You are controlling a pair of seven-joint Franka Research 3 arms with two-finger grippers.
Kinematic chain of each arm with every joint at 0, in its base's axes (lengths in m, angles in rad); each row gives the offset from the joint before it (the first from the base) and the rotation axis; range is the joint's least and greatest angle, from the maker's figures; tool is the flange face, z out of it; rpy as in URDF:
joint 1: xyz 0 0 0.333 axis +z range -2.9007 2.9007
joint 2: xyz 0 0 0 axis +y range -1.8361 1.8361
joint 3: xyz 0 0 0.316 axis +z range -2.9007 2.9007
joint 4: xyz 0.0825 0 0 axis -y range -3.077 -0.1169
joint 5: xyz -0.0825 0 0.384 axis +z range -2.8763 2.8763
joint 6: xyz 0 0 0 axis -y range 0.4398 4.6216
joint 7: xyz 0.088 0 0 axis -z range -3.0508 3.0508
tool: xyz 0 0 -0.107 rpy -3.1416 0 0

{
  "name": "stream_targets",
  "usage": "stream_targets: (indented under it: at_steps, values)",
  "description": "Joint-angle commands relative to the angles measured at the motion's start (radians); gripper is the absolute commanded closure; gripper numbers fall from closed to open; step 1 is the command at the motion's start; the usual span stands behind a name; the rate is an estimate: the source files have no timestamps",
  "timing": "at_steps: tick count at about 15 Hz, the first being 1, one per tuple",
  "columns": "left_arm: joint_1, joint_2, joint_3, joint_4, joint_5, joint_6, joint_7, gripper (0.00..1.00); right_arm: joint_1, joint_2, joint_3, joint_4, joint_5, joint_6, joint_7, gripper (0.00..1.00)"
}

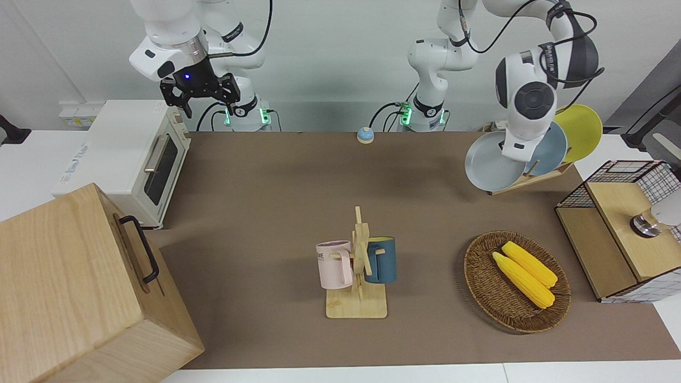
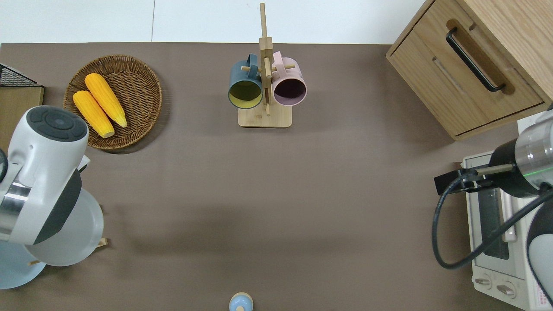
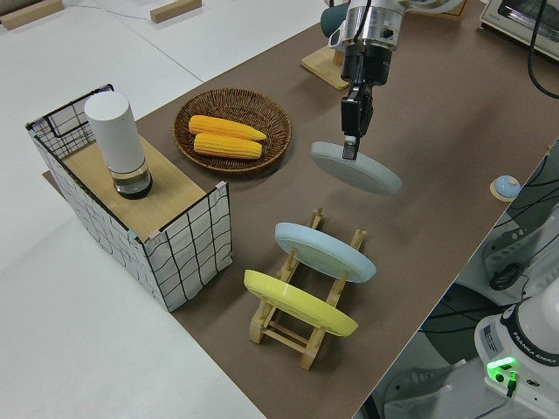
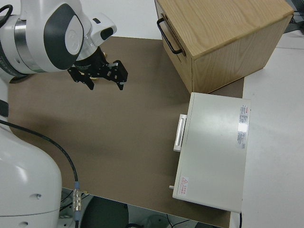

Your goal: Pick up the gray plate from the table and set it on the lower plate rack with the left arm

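Two plates already occupy the lower plate rack (image 3: 301, 305): a sky-blue plate (image 3: 325, 251) and a yellow plate (image 3: 300, 303), both leaning in the pegs at the left arm's end of the bench (image 1: 298, 202). The gray plate (image 3: 356, 168) is off the bench, held by its rim in the left gripper (image 3: 352, 140), jaws clamped on the edge, plate tilted and hanging clear of the rack.

Risks noted:
- Edge grip only. The plate may pivot or slip in the jaws under its own weight.
- The free slot lies just beside the sky-blue plate; a misjudged descent could strike that plate or ride over a peg.
- Early release might let the plate slide off the rails onto the bench.

Right gripper (image 4: 98, 74) is parked, jaws apart.
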Motion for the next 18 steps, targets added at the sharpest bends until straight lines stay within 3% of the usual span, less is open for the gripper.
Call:
stream_targets:
  at_steps: [1,3,10,11,12,15,16,17,18]
  values:
    - [-0.004,0.001,-0.003,-0.036,0.121,-0.032,-0.029,1.0,-0.015,-0.005,0.007,0.006,0.004,-0.015,-0.003,0.013]
    - [-0.004,0.009,-0.003,-0.08,0.162,-0.035,-0.061,1.0,-0.015,-0.005,0.007,0.006,0.004,-0.015,-0.003,0.013]
    - [0.007,0.098,-0.003,-0.106,0.138,-0.003,-0.16,0.99,-0.015,-0.005,0.007,0.006,0.004,-0.015,-0.003,0.011]
    - [0.009,0.098,-0.003,-0.106,0.101,0.004,-0.158,0.84,-0.013,-0.005,0.007,0.006,0.004,-0.015,-0.003,0.011]
    - [0.009,0.098,-0.001,-0.105,0.057,0.017,-0.161,0.63,-0.013,-0.005,0.007,0.006,0.004,-0.015,-0.003,0.011]
    - [0.006,0.096,-0.001,-0.102,0.008,0.029,-0.158,0.5,-0.013,-0.005,0.007,0.006,0.004,-0.015,-0.003,0.011]
    - [0.006,0.092,-0.001,-0.099,-0.003,0.037,-0.148,0.42,-0.015,-0.005,0.007,0.006,0.004,-0.015,-0.003,0.011]
    - [0.007,0.086,-0.001,-0.09,-0.017,0.041,-0.135,0.22,-0.015,-0.005,0.007,0.006,0.004,-0.015,-0.003,0.011]
    - [0.009,0.078,0.001,-0.07,-0.067,0.043,-0.117,0.12,-0.015,-0.005,0.007,0.006,0.004,-0.015,-0.003,0.011]
